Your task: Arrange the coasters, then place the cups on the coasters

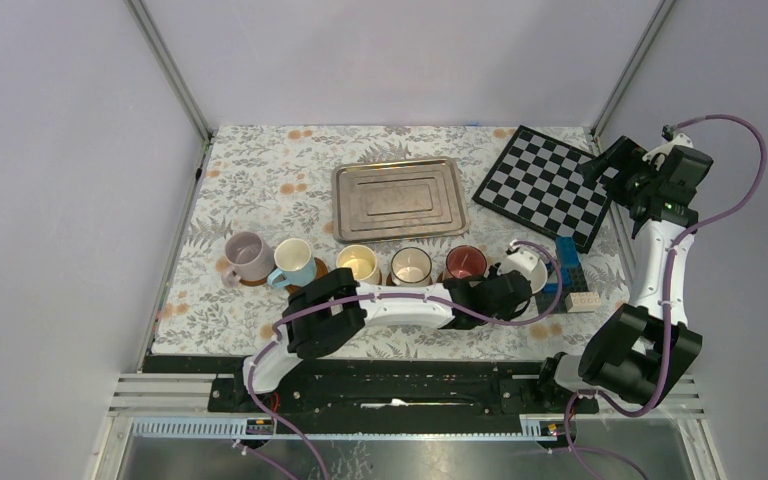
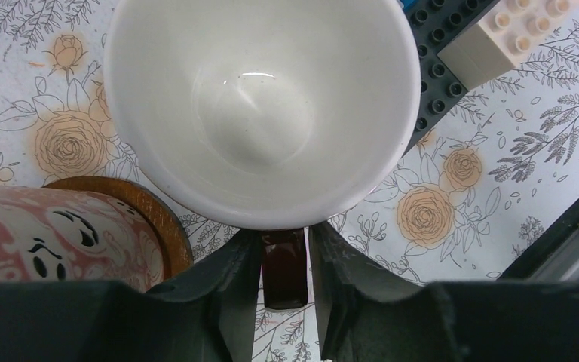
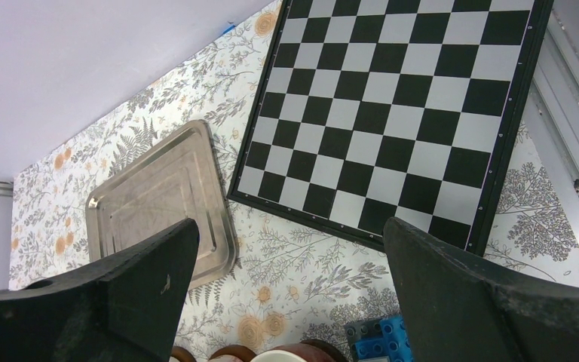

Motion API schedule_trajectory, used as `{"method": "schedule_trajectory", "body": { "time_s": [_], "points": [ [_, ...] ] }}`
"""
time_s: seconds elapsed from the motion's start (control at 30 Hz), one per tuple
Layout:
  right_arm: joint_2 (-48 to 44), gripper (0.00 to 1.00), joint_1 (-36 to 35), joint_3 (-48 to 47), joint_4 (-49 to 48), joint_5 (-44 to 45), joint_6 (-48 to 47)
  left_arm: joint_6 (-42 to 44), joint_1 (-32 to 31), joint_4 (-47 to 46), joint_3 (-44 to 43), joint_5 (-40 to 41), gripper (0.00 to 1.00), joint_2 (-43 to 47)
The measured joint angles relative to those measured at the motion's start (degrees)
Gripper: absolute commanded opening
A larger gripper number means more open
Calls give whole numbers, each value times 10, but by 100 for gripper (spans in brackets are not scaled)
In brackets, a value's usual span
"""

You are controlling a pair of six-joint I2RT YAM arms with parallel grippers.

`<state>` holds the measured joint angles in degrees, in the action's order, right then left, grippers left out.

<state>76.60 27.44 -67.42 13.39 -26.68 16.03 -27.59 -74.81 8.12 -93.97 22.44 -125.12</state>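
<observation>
Five cups stand in a row on brown coasters (image 1: 252, 281): lilac (image 1: 247, 255), light blue (image 1: 293, 262), cream (image 1: 359, 264), white (image 1: 411, 266) and dark red (image 1: 466, 263). A sixth cup (image 1: 530, 268), dark outside and white inside (image 2: 260, 105), ends the row on the right; whatever is under it is hidden. Its dark handle (image 2: 284, 264) lies between the fingers of my left gripper (image 2: 284, 256), with a thin gap on the right side. The red patterned cup (image 2: 53, 234) on its coaster (image 2: 162, 219) is just left. My right gripper (image 3: 286, 302) hangs wide open, high over the back right.
A silver tray (image 1: 398, 200) lies behind the row and a chessboard (image 1: 550, 185) at the back right. Blue bricks (image 1: 567, 265) and a cream brick (image 1: 582, 300) crowd the right side of the last cup. The enclosure frame bounds the cloth.
</observation>
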Motion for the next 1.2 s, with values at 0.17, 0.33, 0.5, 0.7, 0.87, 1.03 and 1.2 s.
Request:
{"method": "schedule_trajectory", "body": {
  "time_s": [0.17,0.33,0.5,0.7,0.87,1.03,1.2],
  "points": [
    [0,100,0,2,0,0,3,-7,0,-1,5,-4,44,0],
    [0,100,0,2,0,-1,3,-10,0,2,12,-8,52,0],
    [0,100,0,2,-2,-7,4,-23,-1,15,15,-11,56,3],
    [0,100,0,5,-4,-11,4,-29,-8,30,36,-15,58,30],
    [0,100,0,6,-4,-14,4,-31,-9,31,42,-24,58,50],
    [0,100,0,7,-5,-15,4,-31,-11,34,41,-42,58,62],
    [0,100,0,8,-5,-21,4,-26,-21,55,31,-56,62,73]
  ]
}}
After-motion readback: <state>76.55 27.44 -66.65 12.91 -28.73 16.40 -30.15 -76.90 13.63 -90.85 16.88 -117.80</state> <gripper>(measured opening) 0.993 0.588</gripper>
